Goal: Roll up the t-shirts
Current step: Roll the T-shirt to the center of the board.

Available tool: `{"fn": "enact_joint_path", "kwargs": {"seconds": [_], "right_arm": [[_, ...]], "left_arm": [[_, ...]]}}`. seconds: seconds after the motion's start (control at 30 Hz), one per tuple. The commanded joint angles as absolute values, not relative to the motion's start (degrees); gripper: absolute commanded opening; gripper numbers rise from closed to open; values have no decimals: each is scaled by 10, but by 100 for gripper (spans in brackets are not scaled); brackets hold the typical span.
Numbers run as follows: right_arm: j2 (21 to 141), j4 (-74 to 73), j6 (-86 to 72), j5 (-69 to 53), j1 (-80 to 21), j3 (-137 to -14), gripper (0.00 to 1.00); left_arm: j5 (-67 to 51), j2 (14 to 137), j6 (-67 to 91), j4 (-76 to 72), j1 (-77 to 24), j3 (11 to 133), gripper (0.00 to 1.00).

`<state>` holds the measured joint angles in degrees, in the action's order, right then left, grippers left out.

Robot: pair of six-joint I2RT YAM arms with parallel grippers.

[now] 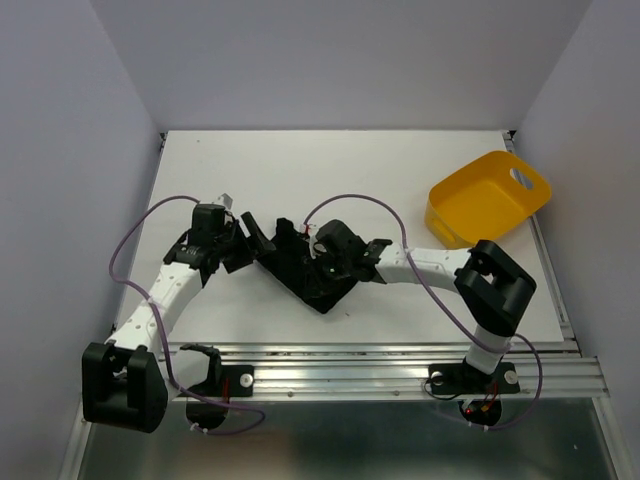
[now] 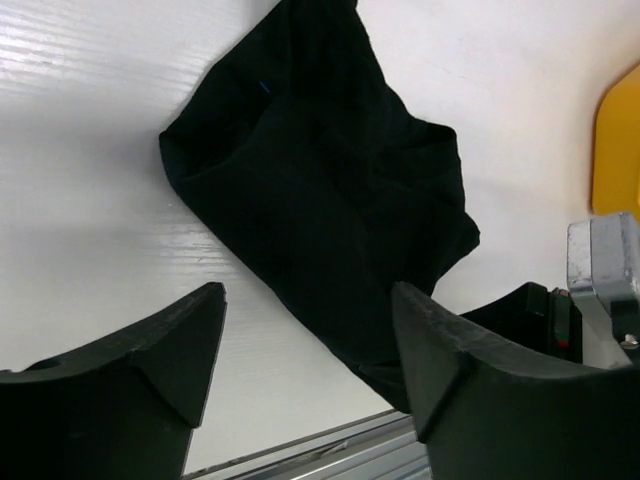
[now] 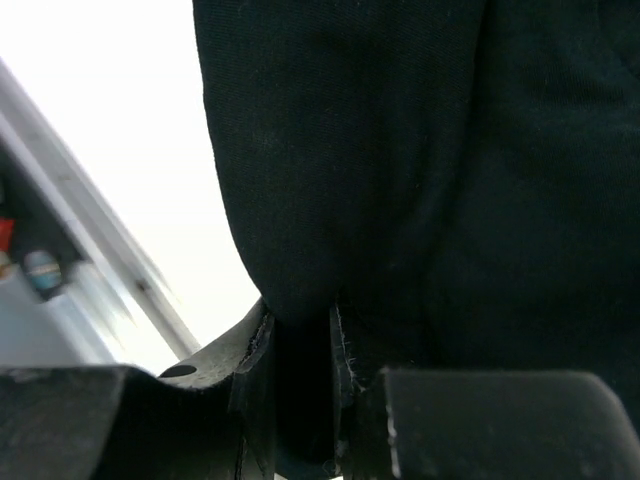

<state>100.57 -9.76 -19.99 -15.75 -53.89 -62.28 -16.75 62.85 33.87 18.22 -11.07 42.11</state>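
Top view: 1 black t-shirt (image 1: pixel 300 268) lies crumpled on the white table (image 1: pixel 400 170), a little left of the frame's centre. My left gripper (image 1: pixel 248 240) reaches in from the left, at the t-shirt's upper left edge. My right gripper (image 1: pixel 318 268) reaches in from the right and sits down on the cloth. A yellow tub (image 1: pixel 487 197) stands at the upper right, well apart from the t-shirt.

Left wrist view: my left gripper (image 2: pixel 308 300) is open, its 2 fingers (image 2: pixel 170 350) standing wide apart along the bottom of the frame with nothing pinched between them. The t-shirt (image 2: pixel 310 170) spreads in a bunched heap from top centre towards the lower right, and its lower edge runs behind the finger on the right. Bare table (image 2: pixel 90 150) fills the left side. A sliver of the tub (image 2: pixel 615 140) shows at the right edge.

Right wrist view: my right gripper (image 3: pixel 300 370) is clamped on a fold of the t-shirt (image 3: pixel 400 150) at bottom centre, and its fingers (image 3: pixel 255 370) are pressed close with cloth between them. Black cloth fills the centre and right of the frame. White table (image 3: pixel 100 120) shows at the upper left, with a metal rail (image 3: pixel 100 290) at the left.
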Motion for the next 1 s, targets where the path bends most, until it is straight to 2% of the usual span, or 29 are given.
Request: {"fn": "enact_joint_path", "kwargs": {"seconds": [0.0, 0.03, 0.07, 0.5, 0.7, 0.77, 0.9, 0.93, 0.97], "right_arm": [[1022, -58, -244, -285, -526, -645, 1], [1027, -56, -245, -287, -526, -646, 1], [1027, -55, -247, -287, -526, -646, 1], [1028, -54, -250, -275, -526, -644, 1], [1021, -49, -253, -261, -526, -638, 1], [1021, -48, -254, -258, -526, -638, 1], [1017, -47, -257, -239, -526, -633, 1], [1015, -47, -258, -236, -526, -630, 1], [1013, -47, -258, -233, -526, -628, 1]], "left_arm": [[-176, 614, 338, 164, -110, 398, 85], [-175, 614, 342, 158, -111, 393, 96], [-176, 614, 347, 144, -112, 380, 99], [-179, 646, 487, 22, -114, 294, 99], [-172, 664, 516, 4, -117, 279, 92], [-165, 669, 519, 4, -119, 277, 86], [-152, 682, 519, -10, -119, 282, 54], [-154, 687, 517, -10, -119, 285, 37], [-155, 690, 515, -10, -119, 290, 28]]}}
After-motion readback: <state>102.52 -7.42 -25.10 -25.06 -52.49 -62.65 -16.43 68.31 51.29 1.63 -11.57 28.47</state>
